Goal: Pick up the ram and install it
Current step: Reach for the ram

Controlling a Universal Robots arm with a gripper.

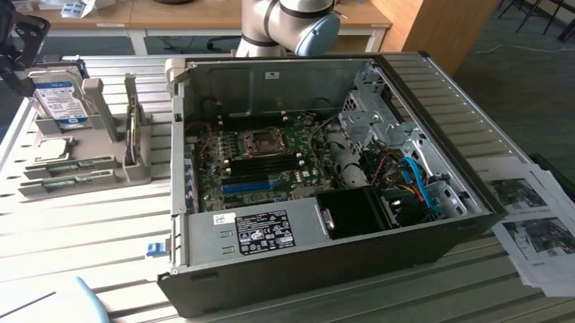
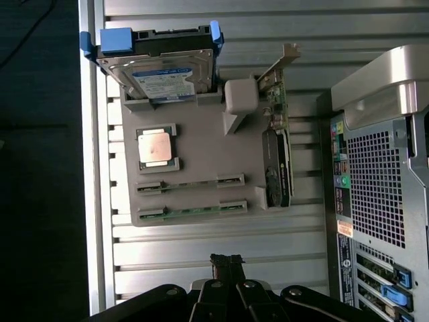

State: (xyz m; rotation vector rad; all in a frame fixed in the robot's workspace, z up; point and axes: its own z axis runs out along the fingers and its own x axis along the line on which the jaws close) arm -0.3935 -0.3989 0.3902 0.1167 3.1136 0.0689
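Two ram strips, thin and green, lie side by side in slots of a grey holder (image 2: 201,144). One ram strip (image 2: 191,184) (image 1: 72,166) sits just behind the other (image 2: 192,212) (image 1: 67,182). My gripper (image 2: 226,260) hangs above the slatted table a short way off the holder's ram edge. It is shut, its dark fingertips are pressed together, and nothing is between them. The open computer case (image 1: 324,175) stands beside the holder, with the motherboard (image 1: 260,161) and its black slots (image 1: 269,165) exposed inside.
The holder also carries a silver, blue-labelled hard drive (image 2: 164,74) (image 1: 58,101), a square processor (image 2: 155,146) and an upright expansion card (image 2: 276,154) (image 1: 133,134). The case's rear panel (image 2: 382,181) rises close by. Printed papers (image 1: 534,222) lie at the exterior view's right.
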